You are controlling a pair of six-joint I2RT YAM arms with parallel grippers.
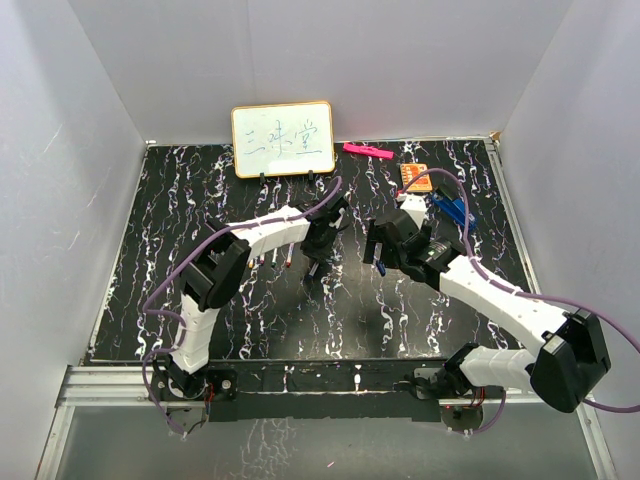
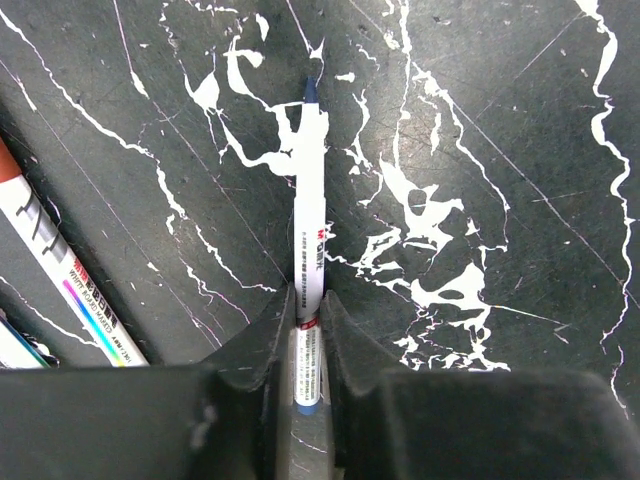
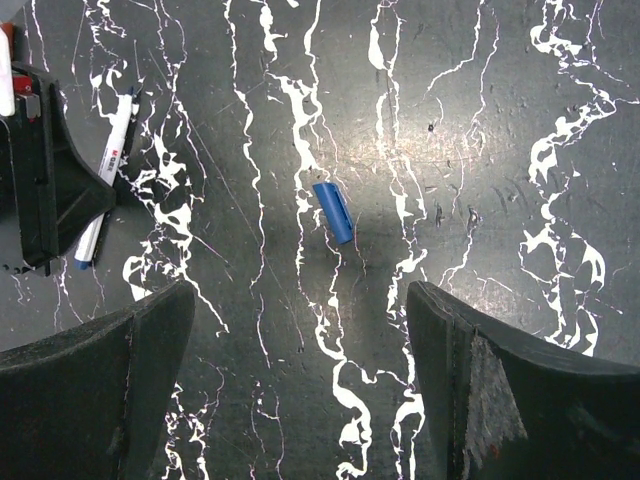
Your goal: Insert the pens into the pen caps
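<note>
My left gripper (image 2: 306,300) is shut on a white pen (image 2: 311,200) with a dark blue tip, gripping it near its blue rear end, low over the black marbled table (image 2: 500,150). This gripper (image 1: 318,245) is near the table's middle. My right gripper (image 3: 300,300) is open and empty, above a small blue pen cap (image 3: 333,212) that lies on the table just beyond its fingertips. The right wrist view also shows the left gripper (image 3: 40,190) and its pen (image 3: 108,170) at the left. Two more white pens (image 2: 60,270) lie left of the held one. Other caps are out of view.
A small whiteboard (image 1: 283,140) stands at the back of the table. A pink bar (image 1: 367,151) lies to its right, with an orange box (image 1: 412,175) and a blue clip (image 1: 452,212) behind my right gripper (image 1: 385,250). White walls enclose the table.
</note>
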